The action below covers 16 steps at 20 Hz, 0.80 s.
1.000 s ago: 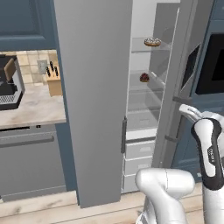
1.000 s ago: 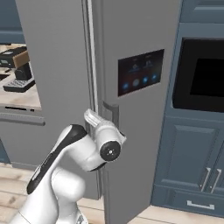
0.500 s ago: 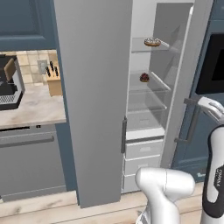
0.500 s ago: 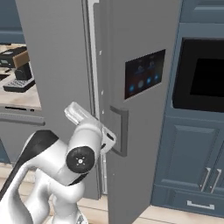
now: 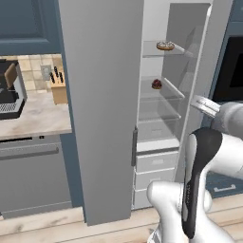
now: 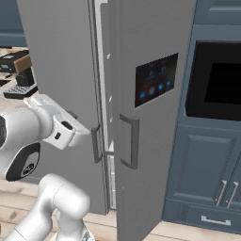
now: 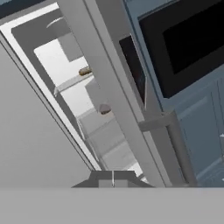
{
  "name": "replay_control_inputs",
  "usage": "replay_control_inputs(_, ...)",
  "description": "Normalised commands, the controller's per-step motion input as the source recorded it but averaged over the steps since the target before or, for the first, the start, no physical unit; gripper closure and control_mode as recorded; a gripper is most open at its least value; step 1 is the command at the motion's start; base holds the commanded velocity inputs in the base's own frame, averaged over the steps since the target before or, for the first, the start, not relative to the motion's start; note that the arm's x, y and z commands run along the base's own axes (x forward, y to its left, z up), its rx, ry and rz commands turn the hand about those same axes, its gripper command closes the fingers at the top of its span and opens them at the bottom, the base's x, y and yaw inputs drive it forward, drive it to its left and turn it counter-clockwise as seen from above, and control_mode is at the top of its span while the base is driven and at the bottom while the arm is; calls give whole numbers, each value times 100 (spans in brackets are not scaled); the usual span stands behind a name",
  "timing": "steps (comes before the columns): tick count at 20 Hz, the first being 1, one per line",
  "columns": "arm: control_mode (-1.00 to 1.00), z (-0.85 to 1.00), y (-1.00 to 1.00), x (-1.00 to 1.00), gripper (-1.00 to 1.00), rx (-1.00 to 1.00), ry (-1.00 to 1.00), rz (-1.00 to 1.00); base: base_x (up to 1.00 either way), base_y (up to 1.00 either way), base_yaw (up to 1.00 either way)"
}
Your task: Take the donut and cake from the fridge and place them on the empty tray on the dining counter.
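Kitchen, blue-grey cabinets: fridge right door ajar, donut on shelf above cake. Gripper jaws closed, empty, near door handle.

Plain grey tall fridge with pale white interior; tan, whitish-iced ring donut; dark reddish-brown round cake; blue-grey panelled cabinets; beige marbled stone bench.
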Motion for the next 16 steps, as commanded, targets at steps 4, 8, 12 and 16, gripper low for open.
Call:
replay_control_inputs(4, -100, -26, 27, 70, 100, -20, -3, -13, 0, 0, 0)
replay_control_inputs(8, -100, -38, 0, 48, 100, -11, 0, -10, 0, 0, 0)
replay_control_inputs(12, -100, -64, 6, 50, 100, -20, -7, -11, 0, 0, 0)
replay_control_inputs(16, -100, -56, 3, 42, 100, -16, -11, -12, 0, 0, 0)
